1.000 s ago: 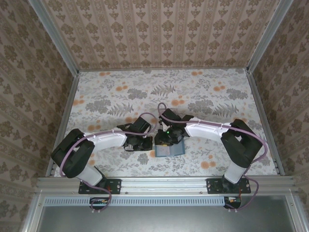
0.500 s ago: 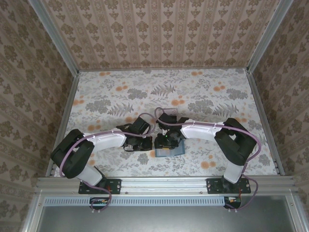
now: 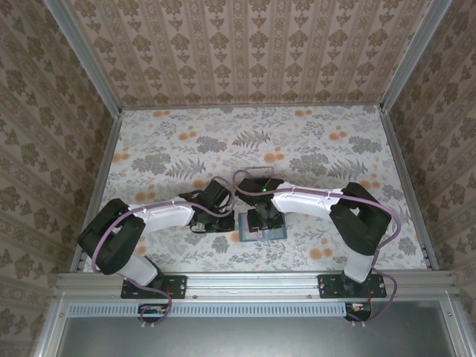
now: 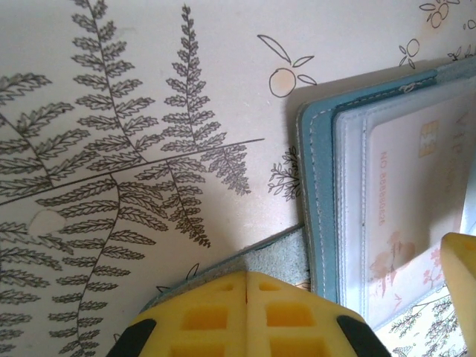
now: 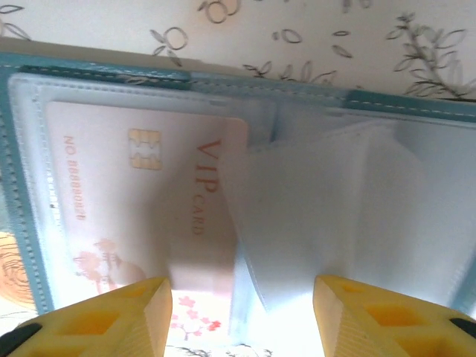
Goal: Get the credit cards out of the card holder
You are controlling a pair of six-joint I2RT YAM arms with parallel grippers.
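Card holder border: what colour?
The card holder is teal-blue with pale stitching, which shows best in the left wrist view.

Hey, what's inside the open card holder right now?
A pinkish VIP credit card with a chip sits in a clear sleeve of the card holder. Loose clear sleeves flop over the other half, hiding whatever lies under them.

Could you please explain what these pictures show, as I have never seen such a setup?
Two robot arms, each ending in a two-finger gripper, stand at the near edge of a floral table. One camera looks down from above; two ride on the wrists, showing their yellow fingers. On the table lies an open blue card holder with a pinkish credit card in a clear sleeve. The left gripper is shut, pinching the holder's cover; the right gripper hangs open over the sleeves, holding nothing.
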